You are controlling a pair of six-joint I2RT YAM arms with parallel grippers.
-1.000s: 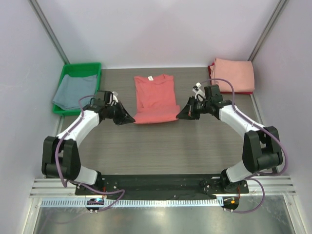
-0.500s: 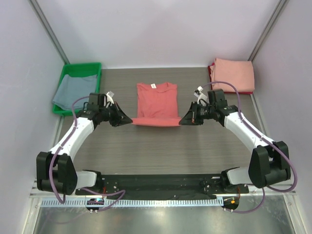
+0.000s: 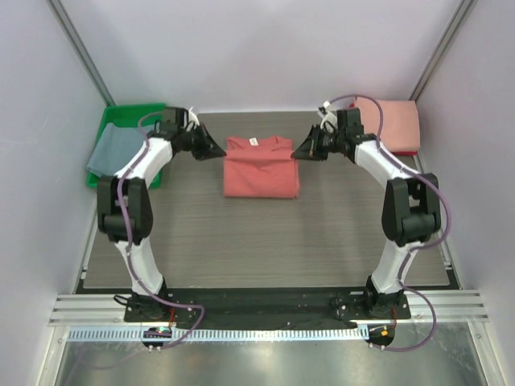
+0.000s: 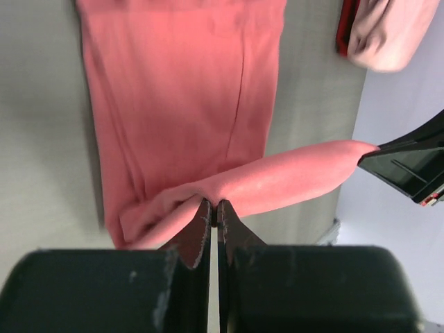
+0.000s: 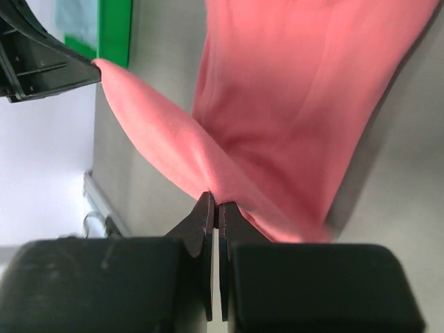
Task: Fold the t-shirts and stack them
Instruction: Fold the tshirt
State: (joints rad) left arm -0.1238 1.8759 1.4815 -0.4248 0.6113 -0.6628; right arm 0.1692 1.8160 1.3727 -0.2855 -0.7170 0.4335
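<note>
The coral-red t-shirt (image 3: 260, 167) lies folded at the table's back middle, its white neck label (image 3: 253, 141) up. My left gripper (image 3: 222, 150) is shut on its far left corner and my right gripper (image 3: 296, 152) is shut on its far right corner. In the left wrist view the jaws (image 4: 214, 211) pinch a raised edge of the coral-red shirt (image 4: 180, 90). In the right wrist view the jaws (image 5: 216, 207) pinch the same edge (image 5: 166, 139), stretched between both grippers. The pale pink shirt (image 3: 389, 123) lies folded at the back right. The grey-blue shirt (image 3: 110, 149) lies in the tray.
A green plastic tray (image 3: 111, 118) stands at the back left. A dark red cloth edge (image 3: 349, 112) shows under the pink shirt. Grey walls close the back and both sides.
Both grippers carried the shirt's near hem from the middle of the table up and away to the collar end, folding the shirt in half. The arms now stretch to the back.
</note>
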